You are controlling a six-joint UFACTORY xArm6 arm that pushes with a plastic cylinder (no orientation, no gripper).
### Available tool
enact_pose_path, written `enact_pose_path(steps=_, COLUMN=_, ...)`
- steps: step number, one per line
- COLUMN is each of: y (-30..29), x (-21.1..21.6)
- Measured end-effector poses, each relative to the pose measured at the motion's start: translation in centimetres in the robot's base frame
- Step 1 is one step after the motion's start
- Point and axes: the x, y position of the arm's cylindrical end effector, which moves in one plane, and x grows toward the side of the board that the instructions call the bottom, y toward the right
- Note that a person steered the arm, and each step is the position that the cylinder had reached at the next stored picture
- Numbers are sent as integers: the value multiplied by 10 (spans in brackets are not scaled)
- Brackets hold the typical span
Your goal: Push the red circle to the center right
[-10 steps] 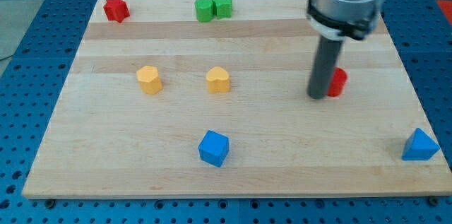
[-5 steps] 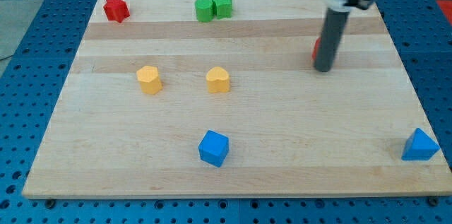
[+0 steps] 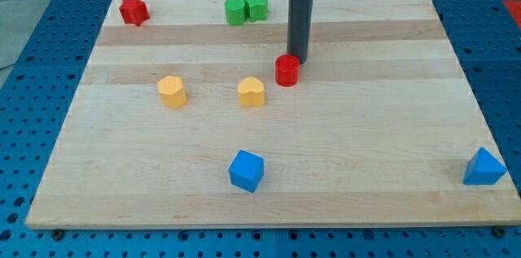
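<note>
The red circle (image 3: pixel 286 71), a short red cylinder, stands near the middle of the wooden board (image 3: pixel 366 160), just right of a yellow block. My tip (image 3: pixel 298 59) is at the circle's upper right edge, touching or almost touching it. The dark rod rises from there to the view's top.
A yellow heart-like block (image 3: pixel 251 92) and a yellow hexagon block (image 3: pixel 172 92) lie left of the circle. A red block (image 3: pixel 133 10) sits at the top left. Two green blocks (image 3: pixel 245 7) sit at the top middle. A blue cube (image 3: pixel 246 170) lies at the bottom middle, a blue triangle (image 3: pixel 484 168) at the bottom right.
The red circle has moved from the right part of the board up and then far left to near the middle. The rod has swept left with it.
</note>
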Motion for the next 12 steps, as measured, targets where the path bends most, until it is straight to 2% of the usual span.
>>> enact_pose_path(steps=1, y=63, x=-5)
enact_pose_path(steps=2, y=89, x=30)
enact_pose_path(steps=3, y=41, x=58)
enact_pose_path(steps=4, y=-52, x=49)
enact_pose_path(steps=5, y=-98, x=8)
enact_pose_path(steps=6, y=-71, x=9)
enact_pose_path(steps=9, y=100, x=58)
enact_pose_path(steps=10, y=144, x=53)
enact_pose_path(steps=11, y=134, x=32)
enact_pose_path(steps=12, y=53, x=30)
